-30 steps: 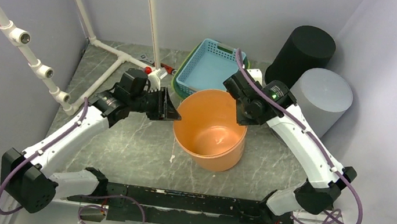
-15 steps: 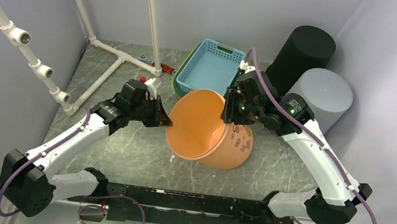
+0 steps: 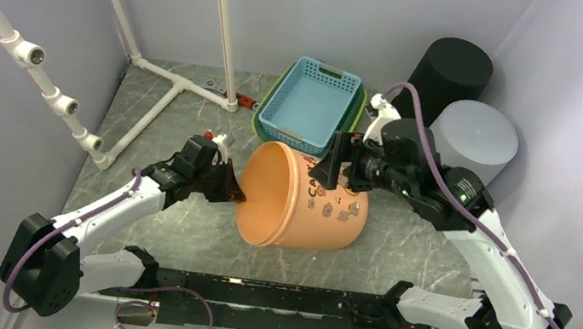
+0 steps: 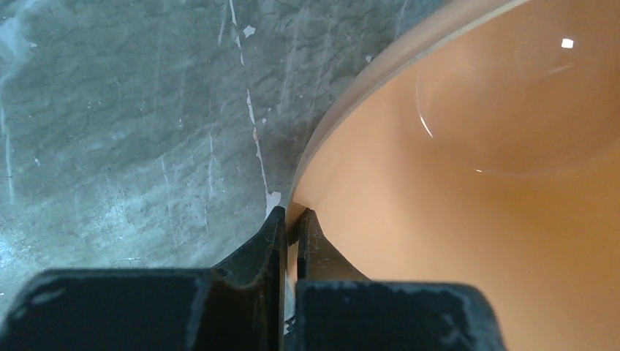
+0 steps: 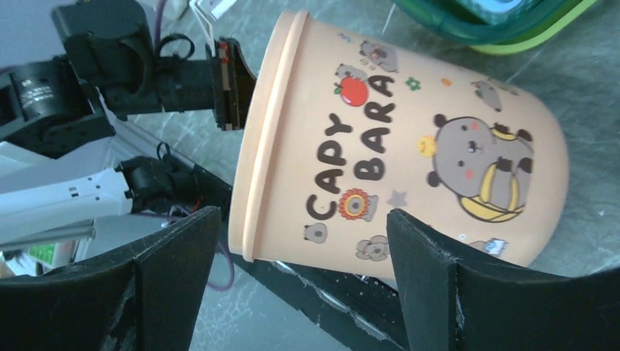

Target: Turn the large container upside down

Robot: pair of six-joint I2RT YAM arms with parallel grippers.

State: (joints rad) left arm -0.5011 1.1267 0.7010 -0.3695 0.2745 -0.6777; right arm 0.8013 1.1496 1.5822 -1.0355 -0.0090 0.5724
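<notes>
The bucket (image 3: 304,201) was held on its side, rim pinched by the left claw (image 4: 292,227) — right claw (image 5: 301,218) spread wide.

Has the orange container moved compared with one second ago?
Yes. The orange container stood upright in front of the blue basket; now it is tipped onto its side, its mouth facing left, while the basket keeps its place.

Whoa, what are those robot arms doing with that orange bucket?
They're working on turning the big orange bucket upside down. Right now it lies on its side on the table, its mouth facing the left arm. The left gripper has its fingers pinched shut on the rim. The right gripper hangs open over the bucket's side, not gripping it.
</notes>
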